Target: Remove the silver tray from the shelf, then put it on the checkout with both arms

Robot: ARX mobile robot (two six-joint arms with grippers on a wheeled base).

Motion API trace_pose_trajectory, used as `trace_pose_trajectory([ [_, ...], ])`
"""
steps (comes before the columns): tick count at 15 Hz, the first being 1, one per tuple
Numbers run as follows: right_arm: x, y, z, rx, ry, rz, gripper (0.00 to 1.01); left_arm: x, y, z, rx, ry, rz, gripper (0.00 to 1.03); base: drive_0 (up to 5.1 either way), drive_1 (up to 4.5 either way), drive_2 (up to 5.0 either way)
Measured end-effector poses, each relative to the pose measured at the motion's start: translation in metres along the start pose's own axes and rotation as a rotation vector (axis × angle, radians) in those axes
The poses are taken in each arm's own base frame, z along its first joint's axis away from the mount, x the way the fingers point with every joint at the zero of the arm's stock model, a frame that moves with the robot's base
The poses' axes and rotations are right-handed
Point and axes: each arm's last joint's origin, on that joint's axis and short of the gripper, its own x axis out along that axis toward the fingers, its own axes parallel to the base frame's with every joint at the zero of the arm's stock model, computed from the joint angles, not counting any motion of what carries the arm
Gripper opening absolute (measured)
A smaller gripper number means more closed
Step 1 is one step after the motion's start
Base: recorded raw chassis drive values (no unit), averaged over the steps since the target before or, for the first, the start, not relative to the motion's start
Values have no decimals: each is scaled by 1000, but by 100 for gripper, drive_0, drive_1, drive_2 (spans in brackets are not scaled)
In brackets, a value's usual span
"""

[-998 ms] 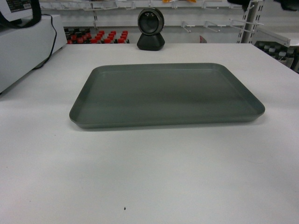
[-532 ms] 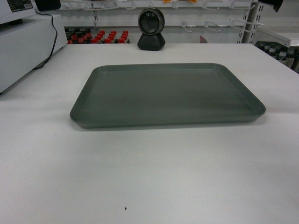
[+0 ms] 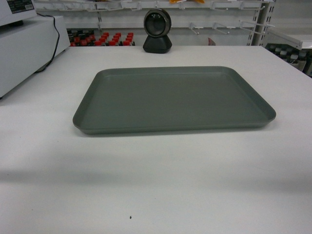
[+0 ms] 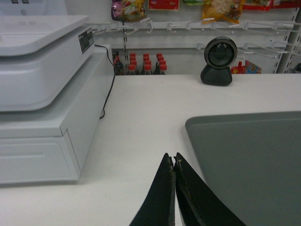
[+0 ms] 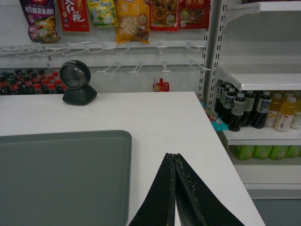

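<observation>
Closed left gripper in wrist view only, beside silver tray.

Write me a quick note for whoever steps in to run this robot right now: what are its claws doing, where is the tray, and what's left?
Left gripper: shut, holding nothing, above the checkout beside the silver tray's left edge.
Right gripper: shut, holding nothing, off the tray's right edge.
Silver tray: flat on the checkout, in front of the barcode scanner, untouched by either gripper.
Done: tray is off the shelf and set down.
Left: apparently nothing.
</observation>
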Motion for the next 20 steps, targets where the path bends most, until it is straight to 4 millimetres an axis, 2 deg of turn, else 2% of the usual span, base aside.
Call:
trace_pose_trajectory([
  [3, -31, -9, -31, -10, 65, -7, 2, -32, 9, -15, -1, -10, -1, 1, 0, 0, 0],
  [4, -42, -18, -30, -8, 36, 2, 2, -43, 16, -21, 0, -3, -16, 1, 0, 0, 0],
  [6, -56, -21, -38, -8, 46, -11, 2, -57, 22, -28, -1, -1, 6, 1, 0, 0, 0],
  [12, -83, -20, -49, -8, 46, -4, 2, -85, 21, -38, 0, -1, -5, 1, 0, 0, 0],
  [15, -95, -20, -59, -8, 36, -5, 2, -96, 21, -51, 0, 17, -5, 1, 0, 0, 0],
  [20, -109, -20, -55, -8, 29, -4, 2, -112, 21, -44, -1, -21, -5, 1, 0, 0, 0],
])
